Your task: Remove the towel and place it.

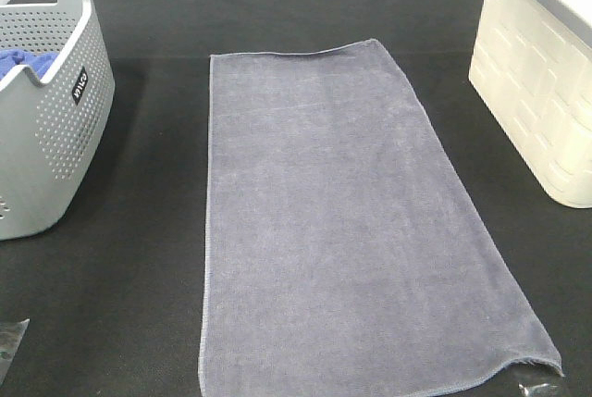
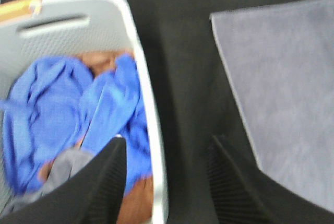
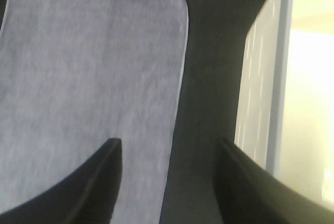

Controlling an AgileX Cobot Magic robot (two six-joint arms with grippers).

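Towel spread flat on the black bench, both arms clear of it.

The bench (image 1: 139,323) carried the greyish-lavender towel (image 1: 342,221) flat between the grey basket (image 1: 55,138) and the white bin (image 1: 536,92), both cut off by the frame. The left gripper (image 2: 167,156) hung blurred over the basket rim above a blue cloth (image 2: 62,114), jaws apart; the right gripper (image 3: 169,153) hovered at the towel's edge, jaws apart and empty.

Grey basket (image 1: 55,129) holds blue cloth (image 2: 78,109); white bin (image 1: 536,101) opposite.

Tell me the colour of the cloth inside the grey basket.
Bright blue cloth, clearest in the left wrist view.
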